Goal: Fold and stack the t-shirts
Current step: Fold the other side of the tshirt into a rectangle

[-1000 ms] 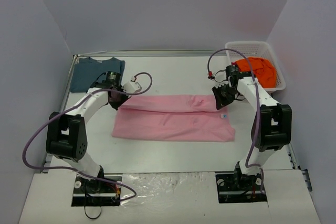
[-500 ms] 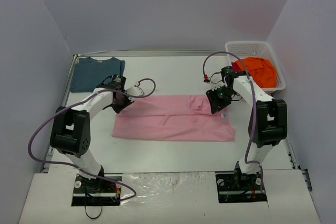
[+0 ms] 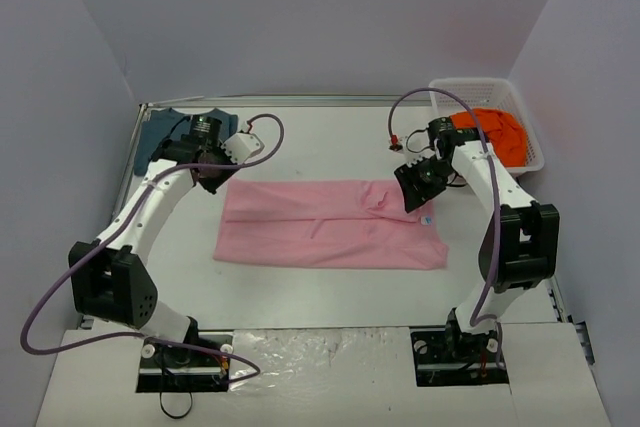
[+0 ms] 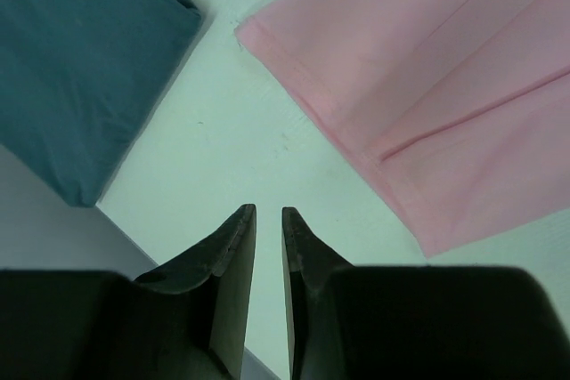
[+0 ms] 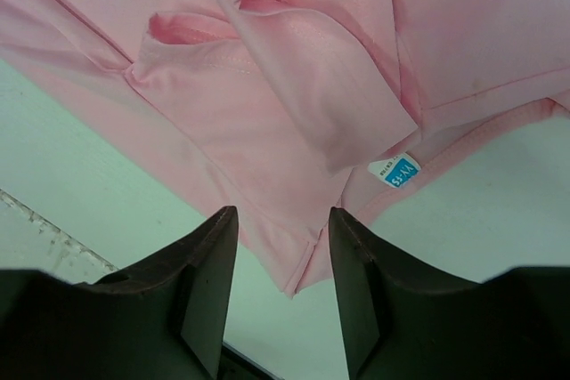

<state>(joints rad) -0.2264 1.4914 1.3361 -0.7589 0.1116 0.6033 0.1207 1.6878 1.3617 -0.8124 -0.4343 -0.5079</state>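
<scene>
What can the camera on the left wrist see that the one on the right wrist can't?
Only the left wrist view shows the teal shirt. Only the right wrist view shows a blue-and-white label and a bunched fold. Both show the pink shirt lying on the white table, with that arm's own dark fingers at the bottom edge.

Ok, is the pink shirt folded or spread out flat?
Partly folded: the pink shirt lies as a long band with overlapping layers along its length, not yet folded across.

white table (image 3: 330, 142) | pink t-shirt (image 3: 330, 227) centre | teal t-shirt (image 3: 155, 142) far-left | mesh basket (image 3: 478, 92) far-right
</scene>
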